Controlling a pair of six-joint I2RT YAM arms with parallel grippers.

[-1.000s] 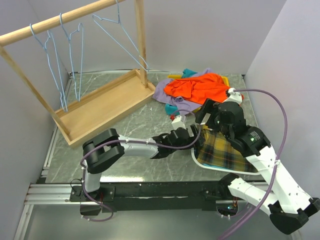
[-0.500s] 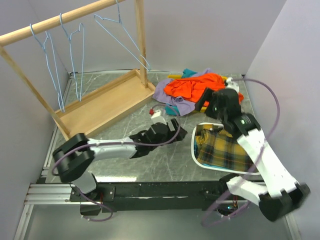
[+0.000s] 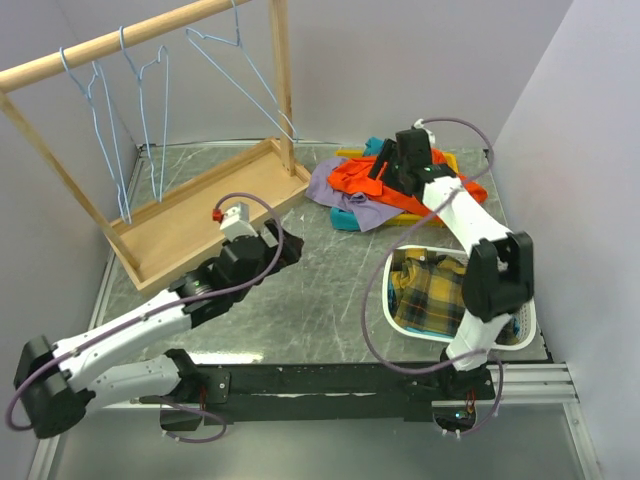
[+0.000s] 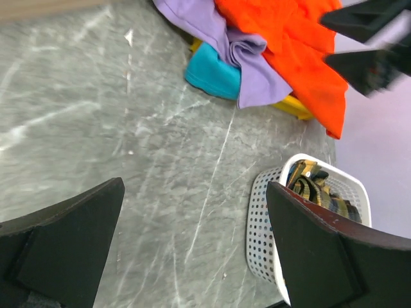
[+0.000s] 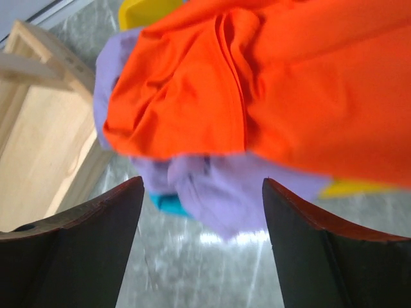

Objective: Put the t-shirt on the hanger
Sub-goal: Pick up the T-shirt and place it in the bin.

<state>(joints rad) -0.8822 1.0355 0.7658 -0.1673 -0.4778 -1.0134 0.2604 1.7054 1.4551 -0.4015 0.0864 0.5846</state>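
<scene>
The orange t-shirt (image 3: 352,178) lies crumpled on top of a clothes pile at the back right of the table; it also shows in the left wrist view (image 4: 292,45) and fills the top of the right wrist view (image 5: 257,83). My right gripper (image 3: 385,162) hovers just above the shirt, open and empty (image 5: 202,186). My left gripper (image 3: 283,250) is open and empty over bare table near the middle (image 4: 196,192). Three light-blue wire hangers hang on the wooden rail at the left, one of them (image 3: 245,70) nearest the post.
A lavender garment (image 3: 335,187) and a teal cloth (image 3: 343,218) lie under the shirt. A white perforated basket (image 3: 390,300) holding yellow plaid cloth stands at the front right. The wooden rack's tray base (image 3: 200,210) sits at the left.
My right arm swung from over the basket back to above the clothes pile. My left arm drew back leftward, its gripper moving from beside the basket toward the rack base.
</scene>
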